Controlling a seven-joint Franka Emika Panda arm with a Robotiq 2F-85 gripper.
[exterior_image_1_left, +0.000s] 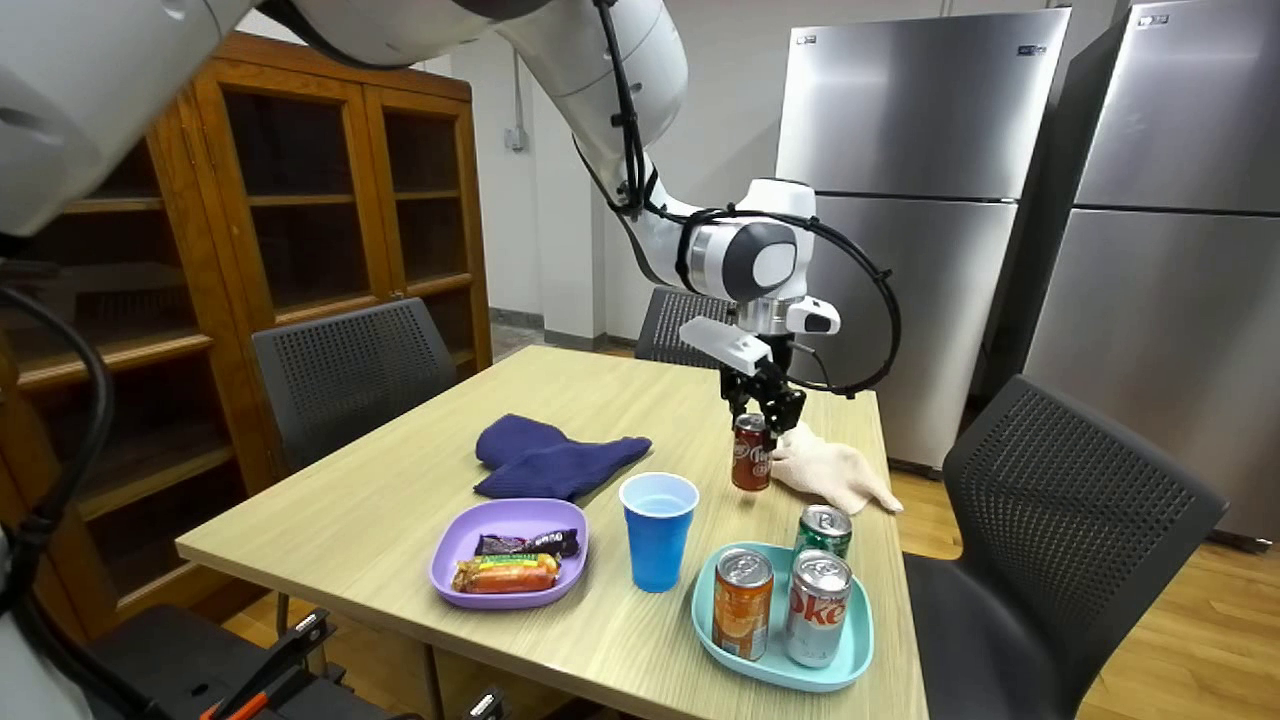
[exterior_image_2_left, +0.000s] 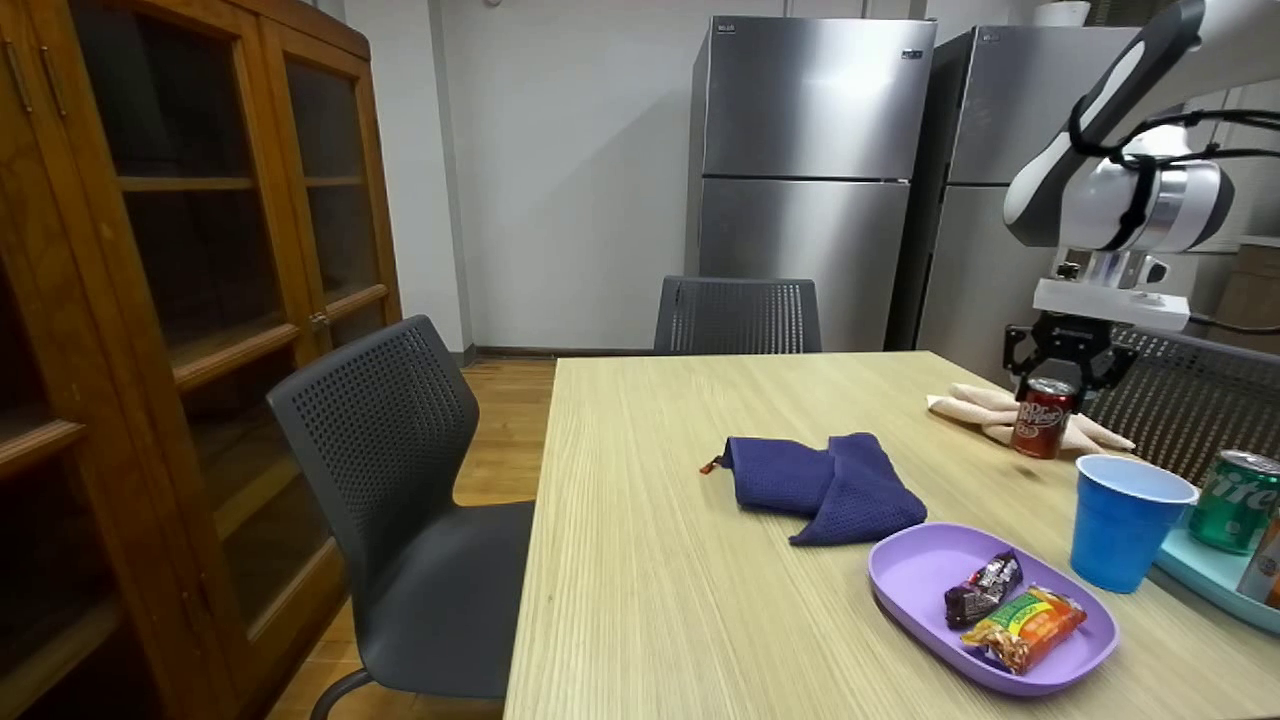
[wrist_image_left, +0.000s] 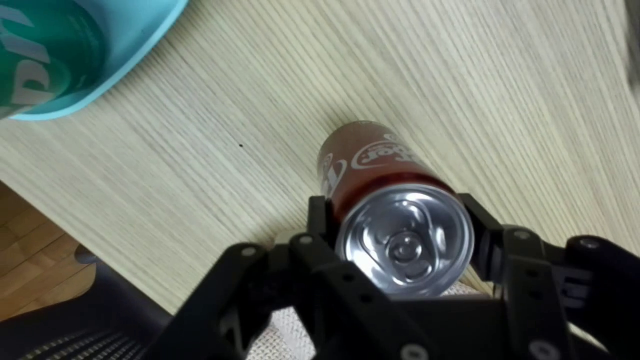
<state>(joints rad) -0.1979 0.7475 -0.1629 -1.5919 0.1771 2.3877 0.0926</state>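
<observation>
Gripper (wrist_image_left: 397, 217) holds a red Dr Pepper can (exterior_image_1_left: 750, 460), one finger each side near the top; can close to upright, hanging just above the table (exterior_image_1_left: 380, 480), right side. Pale cloth (exterior_image_1_left: 835, 472) right behind it. Nearer, at right: teal tray (exterior_image_1_left: 703, 612) with green can (exterior_image_1_left: 823, 532), orange can (exterior_image_1_left: 743, 608) and silver can (exterior_image_1_left: 818, 612) standing in it. Blue cup (exterior_image_1_left: 658, 545) just left of tray. Left of cup, purple plate (exterior_image_1_left: 468, 528) with dark wrapped snack (exterior_image_1_left: 530, 543) and orange wrapped snack (exterior_image_1_left: 506, 574). Navy cloth (exterior_image_1_left: 565, 468) lies beyond plate, left of the held can.
</observation>
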